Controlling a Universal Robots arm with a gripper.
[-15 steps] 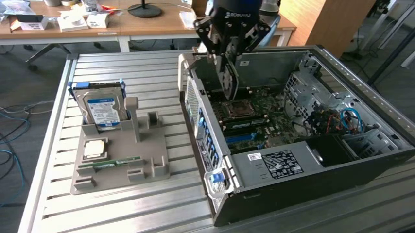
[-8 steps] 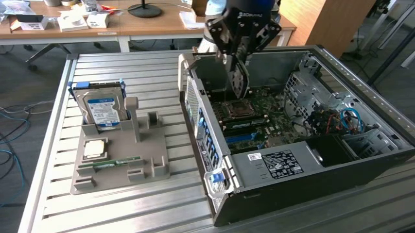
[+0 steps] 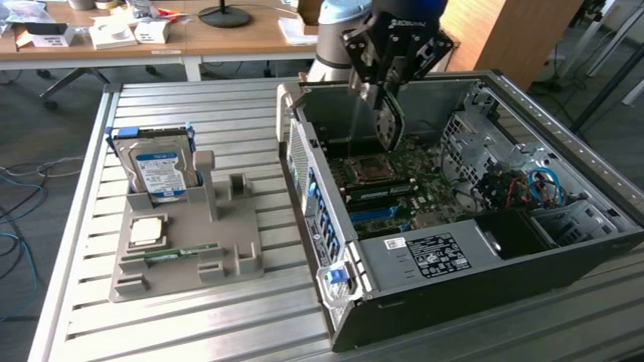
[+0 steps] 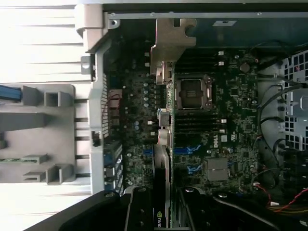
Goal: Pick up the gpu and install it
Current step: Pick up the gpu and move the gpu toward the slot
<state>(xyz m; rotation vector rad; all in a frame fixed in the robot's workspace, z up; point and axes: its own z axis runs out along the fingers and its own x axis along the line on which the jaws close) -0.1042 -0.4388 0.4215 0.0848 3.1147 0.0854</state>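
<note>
Gripper: one, clamped on the gpu
Gpu: one, held on edge over the motherboard, inside the open case
Hard drive: one, blue-white label, upright in the grey stand
Memory stick: one
Writing: "DELL" on the motherboard

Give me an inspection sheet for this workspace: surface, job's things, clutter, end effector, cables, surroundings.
Surface: slatted metal table, carrying an open computer case and a grey parts holder.
Job's things: gpu held on edge above the case's motherboard.
Clutter: hard drive standing in the holder, memory stick lying in it.
End effector: shut on the gpu.
Cables: blue cables inside the case; loose cables on the floor.
Surroundings: desks with boxes behind the table.
</note>
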